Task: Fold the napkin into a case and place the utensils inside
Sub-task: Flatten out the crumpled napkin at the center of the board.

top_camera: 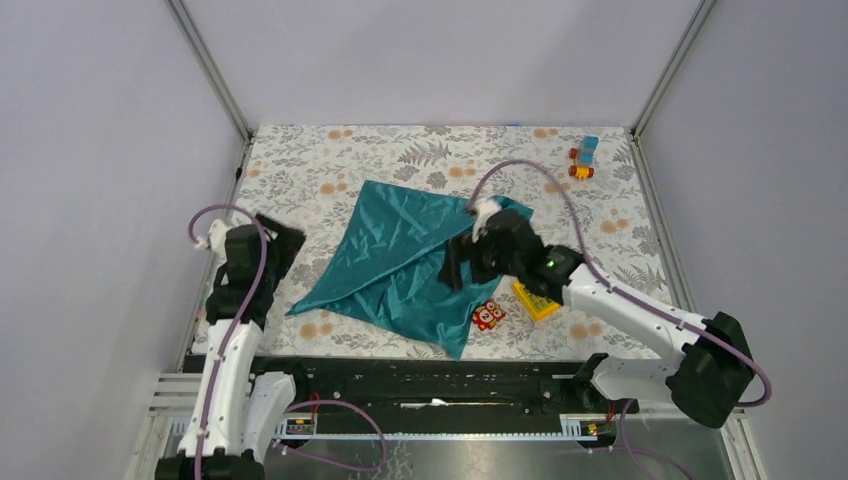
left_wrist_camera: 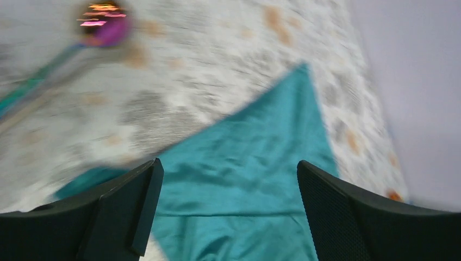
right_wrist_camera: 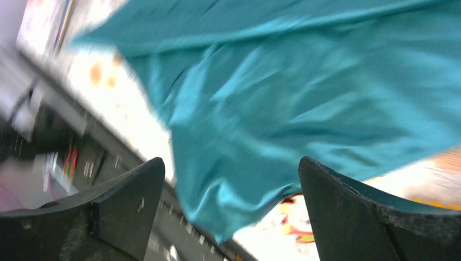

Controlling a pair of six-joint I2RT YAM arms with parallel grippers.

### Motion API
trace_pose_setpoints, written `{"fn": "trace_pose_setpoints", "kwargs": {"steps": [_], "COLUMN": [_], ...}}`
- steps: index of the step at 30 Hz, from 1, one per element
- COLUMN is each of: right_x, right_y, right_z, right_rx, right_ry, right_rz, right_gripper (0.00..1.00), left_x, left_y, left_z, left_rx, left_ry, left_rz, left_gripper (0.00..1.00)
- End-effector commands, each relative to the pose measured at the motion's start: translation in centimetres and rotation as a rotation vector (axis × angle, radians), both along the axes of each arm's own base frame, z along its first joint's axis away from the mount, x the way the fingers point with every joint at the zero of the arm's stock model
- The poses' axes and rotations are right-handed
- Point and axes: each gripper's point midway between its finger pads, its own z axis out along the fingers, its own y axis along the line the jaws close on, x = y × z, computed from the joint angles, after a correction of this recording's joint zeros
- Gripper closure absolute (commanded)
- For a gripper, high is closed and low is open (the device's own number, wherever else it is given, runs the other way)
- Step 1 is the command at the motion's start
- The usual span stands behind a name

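The teal napkin (top_camera: 400, 260) lies loosely spread as a creased diamond in the middle of the table. No case is in view. My left gripper (top_camera: 278, 242) hovers open just off the napkin's left corner, and the cloth (left_wrist_camera: 244, 179) shows between its empty fingers. A spoon (left_wrist_camera: 106, 24) with a shiny pink bowl and a bluish handle lies blurred on the table beyond it; this utensil is hidden in the top view. My right gripper (top_camera: 457, 268) is open over the napkin's right side, nothing in it, with the cloth (right_wrist_camera: 304, 92) below it.
A small red owl toy (top_camera: 488, 315) and a yellow block (top_camera: 535, 300) sit by the napkin's near right edge; the owl (right_wrist_camera: 296, 220) lies clear of the cloth. A toy car (top_camera: 583, 158) stands at the far right. Metal posts and grey walls enclose the floral tablecloth (top_camera: 330, 160).
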Motion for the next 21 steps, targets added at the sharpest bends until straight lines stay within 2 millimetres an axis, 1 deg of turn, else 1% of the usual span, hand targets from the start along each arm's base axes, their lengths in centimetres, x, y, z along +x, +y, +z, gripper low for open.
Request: {"fn": "trace_pose_setpoints", "kwargs": {"steps": [1, 2, 4, 6, 8, 10, 13, 14, 15, 17, 19, 21], "right_x": [10.3, 11.7, 14.3, 16.5, 18.4, 19.8, 21.4, 21.8, 22.2, 22.6, 23.0, 23.5], "right_y": [-7.9, -9.1, -11.0, -12.2, -13.3, -14.0, -15.0, -15.3, -15.5, -15.7, -16.1, -16.5], "right_z": [0.4, 0.0, -1.7, -2.6, -3.7, -4.6, -5.3, -5.6, -5.7, -5.9, -6.3, -6.9], "right_rx": [-0.074, -0.078, -0.119, -0.122, -0.118, -0.114, -0.129, -0.142, -0.155, -0.176, -0.193, -0.200], "right_ry": [-0.025, -0.005, 0.027, 0.059, 0.090, 0.129, 0.143, 0.138, 0.134, 0.127, 0.122, 0.134], "right_rz": [-0.632, -0.693, -0.775, -0.817, -0.840, -0.847, -0.856, -0.857, -0.851, -0.843, -0.854, -0.875], "right_gripper": [0.00, 0.00, 0.00, 0.01, 0.02, 0.06, 0.09, 0.09, 0.10, 0.11, 0.10, 0.10], "left_x": [7.1, 8.2, 10.5, 13.1, 15.8, 18.5, 22.1, 23.2, 24.2, 25.7, 26.7, 27.4], "left_y": [-9.2, -10.9, -13.7, -16.5, -18.7, -20.0, -20.9, -20.9, -21.0, -20.9, -20.5, -19.4], "left_z": [4.5, 3.7, 2.3, 1.5, 0.2, -1.5, -4.2, -5.6, -6.0, -7.3, -8.8, -10.6], "left_rx": [-0.117, -0.143, -0.144, -0.148, -0.176, -0.204, -0.241, -0.251, -0.254, -0.268, -0.292, -0.328], "left_ry": [-0.314, -0.295, -0.246, -0.233, -0.230, -0.218, -0.185, -0.170, -0.181, -0.183, -0.160, -0.127], "left_rz": [-0.550, -0.610, -0.705, -0.788, -0.831, -0.828, -0.787, -0.767, -0.751, -0.706, -0.662, -0.595], "left_gripper": [0.01, 0.02, 0.04, 0.05, 0.07, 0.11, 0.16, 0.16, 0.17, 0.17, 0.16, 0.15]}}
